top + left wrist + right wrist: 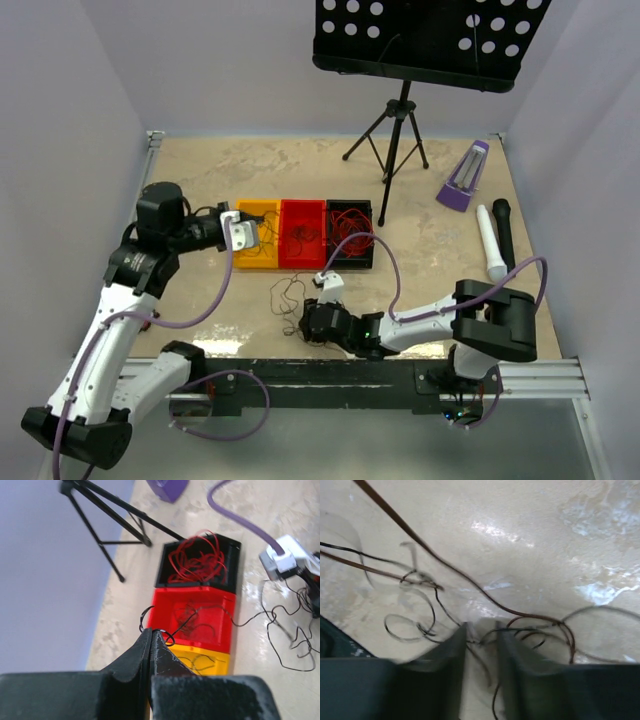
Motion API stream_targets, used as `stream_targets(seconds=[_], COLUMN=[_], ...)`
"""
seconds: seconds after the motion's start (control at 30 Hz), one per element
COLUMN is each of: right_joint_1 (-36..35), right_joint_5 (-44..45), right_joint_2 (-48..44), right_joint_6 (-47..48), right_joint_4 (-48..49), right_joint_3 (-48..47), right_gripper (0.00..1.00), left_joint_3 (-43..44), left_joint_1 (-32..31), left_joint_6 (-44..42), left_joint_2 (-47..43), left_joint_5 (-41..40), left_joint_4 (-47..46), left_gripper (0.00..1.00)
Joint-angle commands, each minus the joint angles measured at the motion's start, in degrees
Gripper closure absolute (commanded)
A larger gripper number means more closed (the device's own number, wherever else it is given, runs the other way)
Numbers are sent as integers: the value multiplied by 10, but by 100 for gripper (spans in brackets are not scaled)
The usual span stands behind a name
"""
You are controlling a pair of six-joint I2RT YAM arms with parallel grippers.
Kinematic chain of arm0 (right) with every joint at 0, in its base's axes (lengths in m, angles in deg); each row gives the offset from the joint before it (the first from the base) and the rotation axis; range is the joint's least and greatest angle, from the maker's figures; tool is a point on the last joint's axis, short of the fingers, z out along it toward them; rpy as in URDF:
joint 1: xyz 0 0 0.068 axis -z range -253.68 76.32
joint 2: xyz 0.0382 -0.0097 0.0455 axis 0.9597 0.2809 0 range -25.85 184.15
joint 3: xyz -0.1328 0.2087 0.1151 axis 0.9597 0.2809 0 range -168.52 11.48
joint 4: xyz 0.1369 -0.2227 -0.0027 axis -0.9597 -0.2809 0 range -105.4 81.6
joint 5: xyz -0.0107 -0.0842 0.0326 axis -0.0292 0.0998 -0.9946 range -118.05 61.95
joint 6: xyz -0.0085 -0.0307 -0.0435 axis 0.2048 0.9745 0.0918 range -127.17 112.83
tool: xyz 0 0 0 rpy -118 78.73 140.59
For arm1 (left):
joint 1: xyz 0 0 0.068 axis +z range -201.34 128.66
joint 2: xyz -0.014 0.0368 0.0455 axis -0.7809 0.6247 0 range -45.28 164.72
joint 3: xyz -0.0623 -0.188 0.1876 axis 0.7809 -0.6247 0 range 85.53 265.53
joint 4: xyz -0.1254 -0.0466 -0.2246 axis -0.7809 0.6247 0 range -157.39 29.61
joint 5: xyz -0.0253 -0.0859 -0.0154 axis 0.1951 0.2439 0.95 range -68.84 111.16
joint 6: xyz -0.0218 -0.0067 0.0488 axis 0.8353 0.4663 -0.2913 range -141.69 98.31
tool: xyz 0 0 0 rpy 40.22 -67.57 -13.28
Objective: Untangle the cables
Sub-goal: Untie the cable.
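1. Walls closed three sides of the beige table (430, 260), with open surface toward 11 o'clock.
2. From centre, the dark cable (287, 295) trailed toward 6 o'clock; red cables (350, 228) lay coiled in the black bin (350, 266).
3. Clenched on the dark cable was the left gripper (151, 633); the right gripper (481, 630) hung slightly parted over its tangle.
4. At 1 o'clock stood the music stand (398, 130).

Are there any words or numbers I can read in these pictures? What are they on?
None can be read.
The bins, the metronome, the music stand and the two microphones show no words, numbers or signs.
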Motion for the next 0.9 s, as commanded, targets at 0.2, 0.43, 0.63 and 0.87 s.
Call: stream_targets(seconds=[0.2,0.43,0.63,0.87], right_joint_1=[13,21,23,21], right_joint_5=[-1,-1,6,31], right_joint_2=[-95,-111,-137,-327], right_joint_6=[-45,-68,-55,108], right_joint_4=[-22,-51,-47,-14], right_joint_3=[37,41,47,34], right_gripper=[37,37,39,36], left_joint_3=[106,187,272,282], left_joint_1=[2,2,2,2], left_joint_6=[106,172,188,186], left_joint_2=[-85,-83,-54,-53], left_joint_5=[-36,-2,25,48], left_joint_4=[-95,-103,-93,-67], left_gripper=[100,100,100,100])
